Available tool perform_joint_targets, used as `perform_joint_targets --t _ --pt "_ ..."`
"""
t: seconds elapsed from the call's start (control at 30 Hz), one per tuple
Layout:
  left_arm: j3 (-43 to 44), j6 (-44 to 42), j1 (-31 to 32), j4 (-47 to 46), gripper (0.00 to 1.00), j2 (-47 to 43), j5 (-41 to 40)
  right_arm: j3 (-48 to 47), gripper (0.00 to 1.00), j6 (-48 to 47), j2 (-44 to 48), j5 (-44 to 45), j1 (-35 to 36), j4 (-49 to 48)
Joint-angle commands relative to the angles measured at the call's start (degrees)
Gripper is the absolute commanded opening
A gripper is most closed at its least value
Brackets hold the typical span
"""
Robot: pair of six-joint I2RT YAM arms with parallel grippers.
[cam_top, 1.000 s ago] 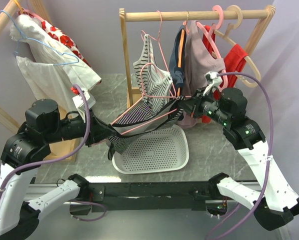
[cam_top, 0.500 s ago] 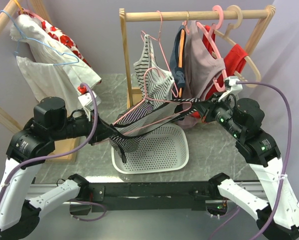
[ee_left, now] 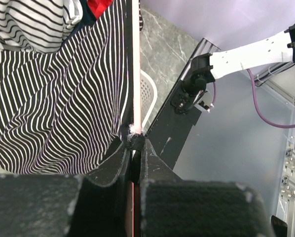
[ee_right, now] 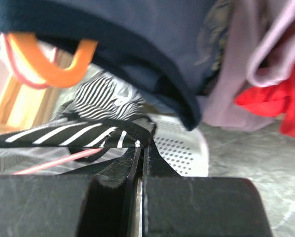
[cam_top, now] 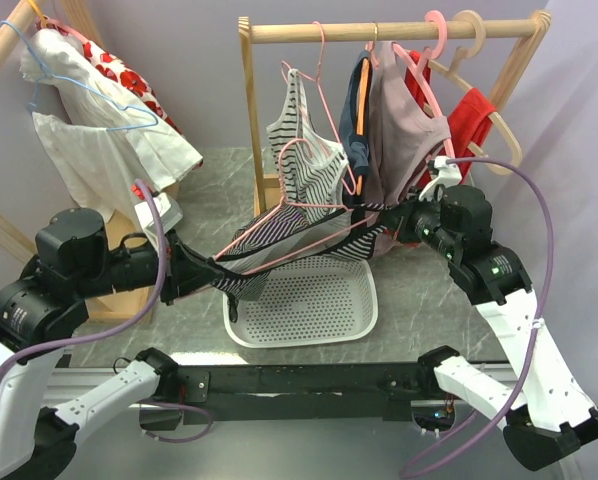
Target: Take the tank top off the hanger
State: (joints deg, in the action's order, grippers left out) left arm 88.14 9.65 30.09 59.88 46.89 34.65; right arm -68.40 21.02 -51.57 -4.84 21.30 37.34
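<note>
A black-and-white striped tank top (cam_top: 275, 238) hangs stretched on a pink wire hanger (cam_top: 291, 193), off the rail and above the basket. My left gripper (cam_top: 220, 270) is shut on the hanger's left end. In the left wrist view the pink hanger rod (ee_left: 136, 74) runs straight out of the shut left gripper (ee_left: 134, 146), with the tank top (ee_left: 54, 108) draped beside it. My right gripper (cam_top: 387, 214) is shut on the tank top's black edge at the right end. In the right wrist view the shut right gripper (ee_right: 142, 144) pinches that black trim (ee_right: 123, 129), with the hanger wire (ee_right: 63, 160) just left of it.
A white perforated basket (cam_top: 351, 322) sits below the tank top. Behind it, the wooden rail (cam_top: 399, 30) carries another striped garment (cam_top: 299, 125), a navy one (ee_right: 137, 49) on an orange hanger (ee_right: 56, 55), mauve and red clothes. A second rack with a white garment (cam_top: 109, 140) stands at left.
The right gripper closed on the tank top's edge, pulled right, then came back a little left. The left arm drew back to the left, and the tank top now hangs flatter between the grippers.
</note>
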Motion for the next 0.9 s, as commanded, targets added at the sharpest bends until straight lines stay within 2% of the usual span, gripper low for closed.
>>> perform_joint_targets --t 0.0,0.07,0.23,0.4,0.6,0.77,0.87 --pt "1.86 -0.95 -0.03 -3.45 0.01 -1.72 1.82 1.69 0.00 0.25 0.25 -8.41 -1.00 -2.54" --pt "1.16 -0.95 -0.03 -4.06 0.01 -1.89 3.31 2.48 0.00 1.48 0.42 -7.73 -1.00 -2.10" --pt "1.16 -1.91 -0.03 0.23 0.01 -0.40 4.63 2.23 0.00 1.58 5.86 -2.98 -1.08 -8.60" --pt "-0.86 -1.74 -0.03 0.42 0.01 -0.75 6.21 -4.10 0.00 0.34 3.06 -2.37 -1.08 -9.92" --pt "-1.13 -1.65 -0.03 -0.73 0.01 -1.54 6.65 -4.03 0.00 0.60 0.33 0.35 -1.08 -7.64" --pt "-1.30 -1.04 -0.03 -3.35 0.01 -2.42 4.37 -1.39 0.00 -0.18 0.59 -4.99 -1.08 -5.45" --pt "-1.65 -0.34 -0.03 -6.77 0.01 -2.51 3.76 -0.07 0.01 -1.76 0.77 -12.28 -1.08 -1.86"
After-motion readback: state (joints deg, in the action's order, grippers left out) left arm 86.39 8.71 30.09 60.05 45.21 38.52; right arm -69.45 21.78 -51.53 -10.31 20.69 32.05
